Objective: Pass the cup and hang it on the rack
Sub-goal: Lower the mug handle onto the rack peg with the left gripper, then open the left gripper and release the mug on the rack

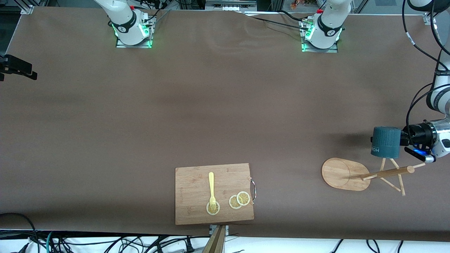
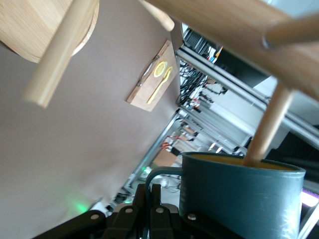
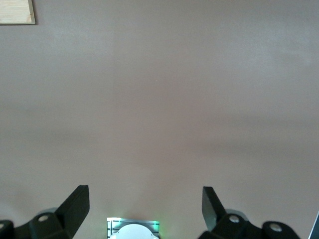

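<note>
The left pincer (image 1: pixel 404 140) grips the cup (image 1: pixel 385 142) by its handle over the rack (image 1: pixel 346 174) at the left arm's end of the worktop (image 1: pixel 211 105), a peg entering its mouth; release remains. The right pincer (image 3: pixel 144 204) waits, spread wide.

The left gripper (image 1: pixel 404 140) is partly hidden by the cup (image 1: pixel 386 142) in the front view, and in the left wrist view its fingers (image 2: pixel 149 209) are cut off by the picture's edge, as is the cup's base. The rack (image 1: pixel 346 174) shows only in part there: its base, post and pegs all run off the picture. One peg's tip is hidden inside the cup. The cup's lettering reads only partly. The right gripper (image 3: pixel 144 204) is cut off by the front view's left edge. The right wrist view clips the cutting board (image 3: pixel 17 12) to a corner.
</note>
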Robot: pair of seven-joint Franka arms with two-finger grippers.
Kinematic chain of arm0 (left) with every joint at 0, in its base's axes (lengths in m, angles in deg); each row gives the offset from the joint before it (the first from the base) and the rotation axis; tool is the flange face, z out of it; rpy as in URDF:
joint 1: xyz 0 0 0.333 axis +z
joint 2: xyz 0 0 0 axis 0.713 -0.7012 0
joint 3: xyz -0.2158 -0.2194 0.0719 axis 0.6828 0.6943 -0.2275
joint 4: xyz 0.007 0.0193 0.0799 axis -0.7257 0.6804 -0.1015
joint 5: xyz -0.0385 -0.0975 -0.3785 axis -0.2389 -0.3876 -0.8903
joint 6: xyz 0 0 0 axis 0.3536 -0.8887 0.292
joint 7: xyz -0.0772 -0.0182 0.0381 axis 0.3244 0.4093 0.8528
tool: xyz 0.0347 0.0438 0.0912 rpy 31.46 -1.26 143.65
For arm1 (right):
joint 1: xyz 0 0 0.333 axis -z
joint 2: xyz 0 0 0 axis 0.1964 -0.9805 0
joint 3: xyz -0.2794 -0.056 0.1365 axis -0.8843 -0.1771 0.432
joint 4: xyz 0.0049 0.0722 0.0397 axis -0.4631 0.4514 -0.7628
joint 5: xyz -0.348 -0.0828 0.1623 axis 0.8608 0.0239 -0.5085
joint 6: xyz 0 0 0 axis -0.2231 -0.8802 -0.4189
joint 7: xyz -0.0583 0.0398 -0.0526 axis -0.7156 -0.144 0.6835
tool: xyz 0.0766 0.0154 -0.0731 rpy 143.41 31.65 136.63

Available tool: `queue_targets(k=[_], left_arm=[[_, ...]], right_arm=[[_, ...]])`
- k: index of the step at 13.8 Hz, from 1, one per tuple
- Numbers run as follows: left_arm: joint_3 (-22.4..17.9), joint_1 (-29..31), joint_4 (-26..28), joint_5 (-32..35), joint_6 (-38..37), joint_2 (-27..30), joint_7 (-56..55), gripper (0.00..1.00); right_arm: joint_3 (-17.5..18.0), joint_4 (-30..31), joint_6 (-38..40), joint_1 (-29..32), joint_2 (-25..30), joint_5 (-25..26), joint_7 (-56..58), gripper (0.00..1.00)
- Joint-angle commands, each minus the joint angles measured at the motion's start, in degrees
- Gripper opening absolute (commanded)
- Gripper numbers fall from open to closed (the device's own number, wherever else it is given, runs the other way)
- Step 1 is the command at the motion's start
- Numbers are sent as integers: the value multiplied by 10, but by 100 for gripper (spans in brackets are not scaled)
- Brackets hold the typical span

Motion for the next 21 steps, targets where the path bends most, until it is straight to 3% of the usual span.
queue_targets(k=[1, 15, 16, 17, 18, 19, 20, 21], left_arm=[[0, 1, -47, -29, 0, -45, -32, 0], [-24, 0, -56, -3, 46, -63, 18, 2], [-24, 0, -56, -3, 46, -64, 20, 16], [-24, 0, -56, -3, 48, -64, 21, 47], [-25, 1, -56, -2, 54, -65, 30, 54], [-25, 1, -56, -2, 55, -65, 46, 84], [-25, 1, -56, 5, 56, -65, 53, 100], [-25, 2, -56, 7, 56, -65, 53, 100]], right_arm=[[4, 2, -1, 7, 4, 1, 5, 100], [5, 2, -1, 6, 4, -1, 5, 100], [5, 2, -1, 6, 4, -1, 5, 100], [5, 2, -1, 7, 4, -1, 5, 100], [4, 2, -1, 7, 4, -1, 5, 100], [4, 2, -1, 7, 4, -1, 5, 100], [4, 2, -1, 7, 4, -1, 5, 100], [4, 2, -1, 6, 4, -1, 5, 100]])
